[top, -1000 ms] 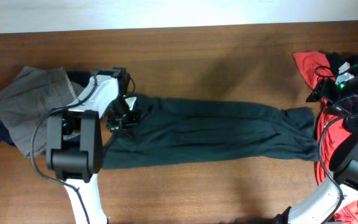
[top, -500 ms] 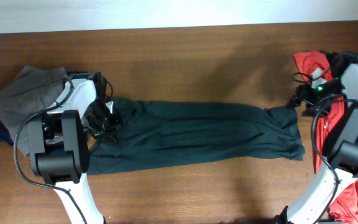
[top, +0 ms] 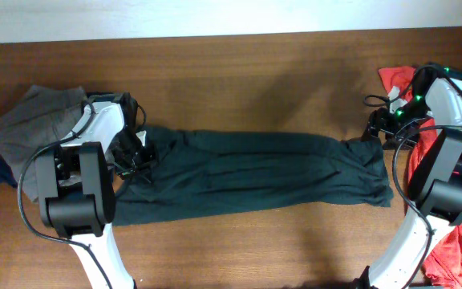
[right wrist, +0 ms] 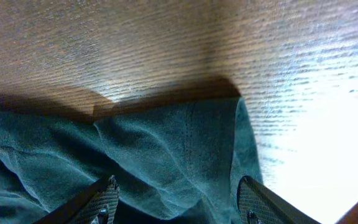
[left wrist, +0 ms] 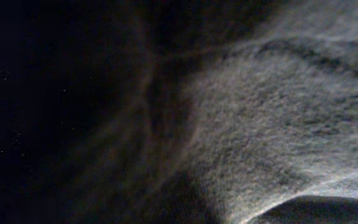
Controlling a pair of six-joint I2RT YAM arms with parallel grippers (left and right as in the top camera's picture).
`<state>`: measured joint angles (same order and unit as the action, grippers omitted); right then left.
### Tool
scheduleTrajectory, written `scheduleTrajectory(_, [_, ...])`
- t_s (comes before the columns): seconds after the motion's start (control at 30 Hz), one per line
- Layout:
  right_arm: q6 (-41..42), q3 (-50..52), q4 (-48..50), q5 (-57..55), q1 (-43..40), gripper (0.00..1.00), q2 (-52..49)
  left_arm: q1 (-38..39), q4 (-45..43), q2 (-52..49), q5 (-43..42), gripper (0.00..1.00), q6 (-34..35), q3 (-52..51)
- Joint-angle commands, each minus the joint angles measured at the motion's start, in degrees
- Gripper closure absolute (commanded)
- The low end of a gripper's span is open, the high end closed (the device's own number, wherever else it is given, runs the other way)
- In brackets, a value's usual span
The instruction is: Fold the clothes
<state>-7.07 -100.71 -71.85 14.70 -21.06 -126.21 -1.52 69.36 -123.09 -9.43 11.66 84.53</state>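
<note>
The dark green T-shirt (top: 255, 172) lies stretched in a long band across the wooden table. My left gripper (top: 135, 152) is down on its left end; the left wrist view is filled by dark fabric (left wrist: 260, 124) pressed close, with the fingers hidden. My right gripper (top: 373, 128) is open at the shirt's upper right corner. In the right wrist view its fingers (right wrist: 178, 186) straddle the shirt's edge (right wrist: 166, 143) just above the cloth. Grey trousers (top: 30, 128) lie at the far left. A red top (top: 395, 80) lies at the far right.
A dark garment (top: 2, 172) peeks out under the grey trousers. More red cloth (top: 455, 249) lies at the bottom right by the right arm's base. Bare wood (top: 255, 80) shows behind the shirt and in front (top: 255, 249) of it.
My left gripper moved left and the shirt's left end went with it, then it stayed still. My right gripper came left from the red top to the shirt's right corner.
</note>
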Motion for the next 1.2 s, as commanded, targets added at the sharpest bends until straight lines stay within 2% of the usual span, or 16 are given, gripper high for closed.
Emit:
scheduleTrajectory(0.0, [-3.3, 0.2, 1.6, 1.7, -0.4, 0.33, -0.9, -0.9, -2.9, -2.7, 8.2, 1.00, 1.1, -2.2])
scheduleTrajectory(0.37, [-3.0, 0.2, 1.8, -0.9, -5.3, 0.34, -0.9, -0.9, -3.4, -2.7, 8.2, 1.00, 0.5, -2.2])
scheduleTrajectory(0.57, [-3.0, 3.4, 1.6, 0.6, -5.5, 0.49, -0.9, -0.9, -3.7, -2.7, 8.2, 1.00, 0.5, -2.2])
scheduleTrajectory(0.77, [-6.3, 6.6, 3.0, 6.6, -4.3, 0.59, -0.9, -0.9, -4.2, -2.7, 8.2, 0.99, 0.5, -2.2])
scheduleTrajectory(0.93, [-6.2, 6.1, 4.0, 6.5, -5.1, 0.92, -0.9, -0.9, -4.2, -2.7, 8.2, 0.99, 0.5, -2.2])
scheduleTrajectory(0.97, [-6.1, 5.7, 4.5, 6.6, -5.5, 0.96, -0.9, -0.9, -4.2, -2.7, 8.2, 0.99, 0.5, -2.2])
scheduleTrajectory(1.17, [-3.7, -0.6, 6.6, 7.1, -8.3, 0.96, -0.9, -0.9, -4.2, -2.7, 8.2, 0.99, 0.5, -2.2])
